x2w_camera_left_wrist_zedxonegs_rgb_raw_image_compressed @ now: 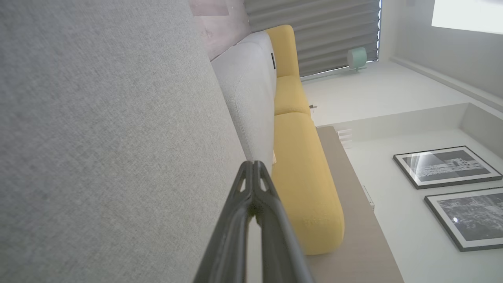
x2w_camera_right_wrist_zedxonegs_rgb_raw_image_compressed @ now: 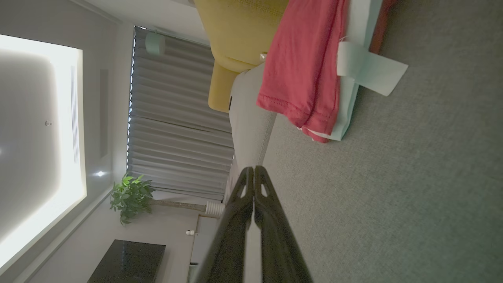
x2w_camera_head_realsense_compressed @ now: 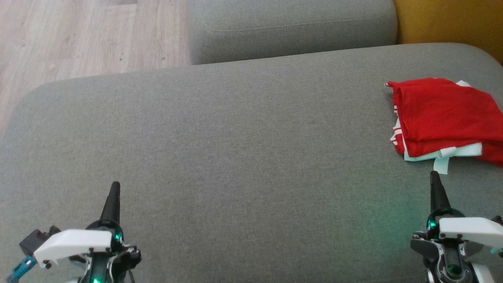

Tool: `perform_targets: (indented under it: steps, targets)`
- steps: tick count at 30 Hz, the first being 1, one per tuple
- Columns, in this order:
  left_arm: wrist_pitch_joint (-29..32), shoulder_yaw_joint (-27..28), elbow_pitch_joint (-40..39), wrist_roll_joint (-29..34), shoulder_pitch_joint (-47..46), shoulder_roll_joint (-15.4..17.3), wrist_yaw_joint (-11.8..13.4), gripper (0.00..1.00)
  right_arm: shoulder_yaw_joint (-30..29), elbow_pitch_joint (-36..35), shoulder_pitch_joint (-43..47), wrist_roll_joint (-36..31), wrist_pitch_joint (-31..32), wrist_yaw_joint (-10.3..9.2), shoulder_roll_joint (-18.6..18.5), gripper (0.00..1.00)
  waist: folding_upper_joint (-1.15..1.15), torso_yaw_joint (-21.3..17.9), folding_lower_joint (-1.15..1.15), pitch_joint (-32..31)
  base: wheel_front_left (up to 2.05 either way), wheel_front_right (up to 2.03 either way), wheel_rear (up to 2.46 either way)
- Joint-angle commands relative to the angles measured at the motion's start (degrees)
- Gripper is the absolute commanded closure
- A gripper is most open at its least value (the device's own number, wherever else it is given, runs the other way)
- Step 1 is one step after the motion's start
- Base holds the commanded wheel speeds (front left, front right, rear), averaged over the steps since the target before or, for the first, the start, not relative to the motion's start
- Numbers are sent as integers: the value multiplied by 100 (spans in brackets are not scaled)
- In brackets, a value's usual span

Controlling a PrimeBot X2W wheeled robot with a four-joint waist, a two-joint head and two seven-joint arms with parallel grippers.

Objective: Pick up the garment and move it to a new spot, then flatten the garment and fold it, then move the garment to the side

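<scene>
Left gripper (x2w_camera_head_realsense_compressed: 114, 185) and right gripper (x2w_camera_head_realsense_compressed: 434, 175) sit low over the grey cushion (x2w_camera_head_realsense_compressed: 235, 137), fingers pressed together, holding nothing. The folded red-and-white garment (x2w_camera_head_realsense_compressed: 444, 114) lies just ahead of the right gripper and somewhat to its right, not touching it, and well apart from the left. The right wrist view adds the garment's stitched hem and a potted plant (x2w_camera_right_wrist_zedxonegs_rgb_raw_image_compressed: 129, 196). The left wrist view shows framed pictures (x2w_camera_left_wrist_zedxonegs_rgb_raw_image_compressed: 446, 167) and a yellow sofa (x2w_camera_left_wrist_zedxonegs_rgb_raw_image_compressed: 302, 184).
</scene>
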Motion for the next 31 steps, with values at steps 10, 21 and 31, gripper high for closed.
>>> perform_targets:
  steps: [10, 21, 31]
  targets:
    - [216, 320, -117, -663, -424, 107, -155, 100, -16, -253, -366, 762, 212, -5, -85, 100, 0, 19, 0, 1, 0, 0, 0]
    - [405, 440, -66, -1254, -516, 111, -248, 100, -96, -269, -395, 1437, 399, -5, -83, 100, 0, 38, 0, 2, 0, 0, 0]
    - [485, 493, -46, -1490, -554, 109, -286, 100, -135, -274, -408, 1706, 479, -5, -79, 100, 0, 46, 0, 2, 0, 0, 0]
